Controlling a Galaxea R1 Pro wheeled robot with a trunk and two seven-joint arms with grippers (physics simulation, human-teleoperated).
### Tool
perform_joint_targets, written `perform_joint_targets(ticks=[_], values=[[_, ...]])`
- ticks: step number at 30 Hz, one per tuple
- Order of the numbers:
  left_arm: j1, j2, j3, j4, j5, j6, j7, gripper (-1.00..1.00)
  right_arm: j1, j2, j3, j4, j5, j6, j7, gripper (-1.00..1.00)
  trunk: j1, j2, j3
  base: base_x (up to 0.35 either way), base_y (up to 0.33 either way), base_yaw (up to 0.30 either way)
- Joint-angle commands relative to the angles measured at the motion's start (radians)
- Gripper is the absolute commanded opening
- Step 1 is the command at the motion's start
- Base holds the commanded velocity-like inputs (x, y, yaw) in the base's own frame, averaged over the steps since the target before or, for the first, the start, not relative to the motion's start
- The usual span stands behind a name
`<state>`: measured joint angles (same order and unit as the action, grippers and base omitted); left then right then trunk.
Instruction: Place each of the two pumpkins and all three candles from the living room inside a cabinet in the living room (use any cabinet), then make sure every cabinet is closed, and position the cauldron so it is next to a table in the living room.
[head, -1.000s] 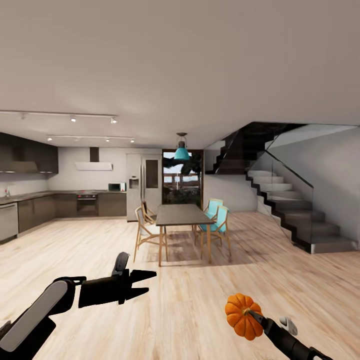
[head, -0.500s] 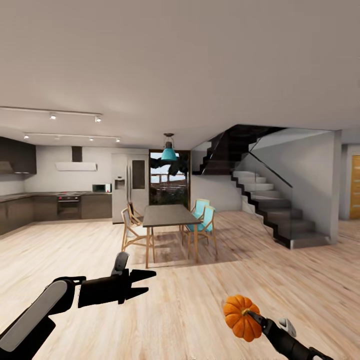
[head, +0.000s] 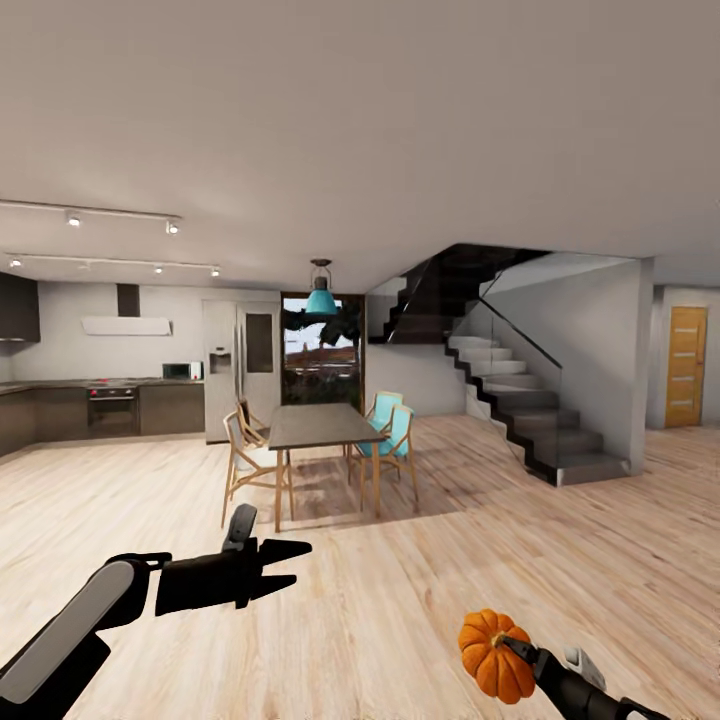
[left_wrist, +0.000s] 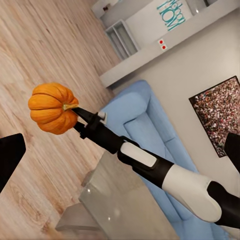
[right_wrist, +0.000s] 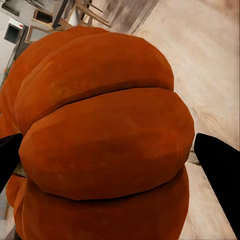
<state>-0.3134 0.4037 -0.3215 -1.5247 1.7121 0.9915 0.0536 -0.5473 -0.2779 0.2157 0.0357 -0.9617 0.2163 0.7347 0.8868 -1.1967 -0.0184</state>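
Observation:
A bright-orange ribbed pumpkin (head: 493, 642) hangs above the wooden floor at the lower right of the head view, with my right gripper (head: 512, 645) shut on it at the stem side. In the right wrist view the pumpkin (right_wrist: 105, 135) sits between the two dark fingertips (right_wrist: 220, 167). My left gripper (head: 301, 563) is held out at the lower left, open and empty. The left wrist view looks across at the pumpkin (left_wrist: 52, 107) and, below my right arm, the grey glassy table (left_wrist: 125, 205). The candles, the cabinet and the cauldron are out of view.
Ahead stands a dark dining table (head: 320, 427) with wooden and teal chairs (head: 390, 445). A dark staircase (head: 520, 400) rises at the right, with a wooden door (head: 686, 366) beyond it. The kitchen counter (head: 100, 405) lines the far left. A blue sofa (left_wrist: 145, 117) stands behind the glassy table.
The whole head view has swung to the right, so the camera moved: the dining table and stairs slid left and a door came into view. The held pumpkin sits slightly lower.

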Motion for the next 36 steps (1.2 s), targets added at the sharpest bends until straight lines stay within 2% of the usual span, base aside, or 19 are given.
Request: perform_joint_targets(ticks=[1,11,22,36], values=[[-0.001,0.000,-0.002,0.000,0.008,0.001,0.006,1.00,-0.002,0.000,0.005,0.003,-0.010,0.007,-0.001,-1.00,0.000,-0.001,-0.003,0.000,0.000,-0.050],[-0.001,0.001,-0.003,-0.002,0.008,0.001,0.006,1.00,-0.002,0.002,0.005,-0.004,-0.009,0.006,-0.011,-1.00,0.000,-0.001,-0.019,0.000,0.006,-0.060],[-0.001,0.004,0.004,0.000,0.008,0.001,0.006,1.00,-0.002,0.000,0.005,-0.002,-0.009,0.006,-0.011,-1.00,0.000,-0.001,-0.036,0.005,0.117,0.082],[-0.001,0.004,0.004,0.000,0.008,0.001,0.006,1.00,-0.002,-0.001,0.007,0.001,-0.009,0.001,-0.010,-1.00,0.000,-0.001,-0.055,0.082,0.034,-0.160]])
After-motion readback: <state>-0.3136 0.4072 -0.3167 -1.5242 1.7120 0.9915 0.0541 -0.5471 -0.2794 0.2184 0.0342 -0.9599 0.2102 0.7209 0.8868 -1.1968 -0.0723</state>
